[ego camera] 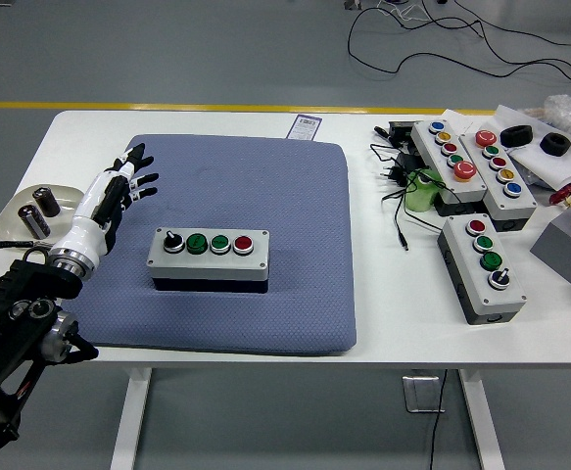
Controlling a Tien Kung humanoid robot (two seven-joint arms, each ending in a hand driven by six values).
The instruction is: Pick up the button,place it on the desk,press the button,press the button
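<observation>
1. Grey floor with a yellow line and loose black cables lies beyond the white table [216, 125], where a blue-grey padded mat [295, 196] covers the left and middle.
2. Near the mat's centre sits the grey four-button control box [209, 257], flat on the mat, its long axis running left to right: a black knob at the left, two green buttons, then a red button [243, 243] at the right end.
3. At the mat's far-left edge hovers the left hand [118, 188], white with black fingertips, fingers spread wide and holding nothing.
4. From that hand, the box lies to the right and nearer; this is the only arm in sight, so any press looks like its job.
5. No right arm shows anywhere.
6. Whether any button is pressed in, I cannot make out.
</observation>
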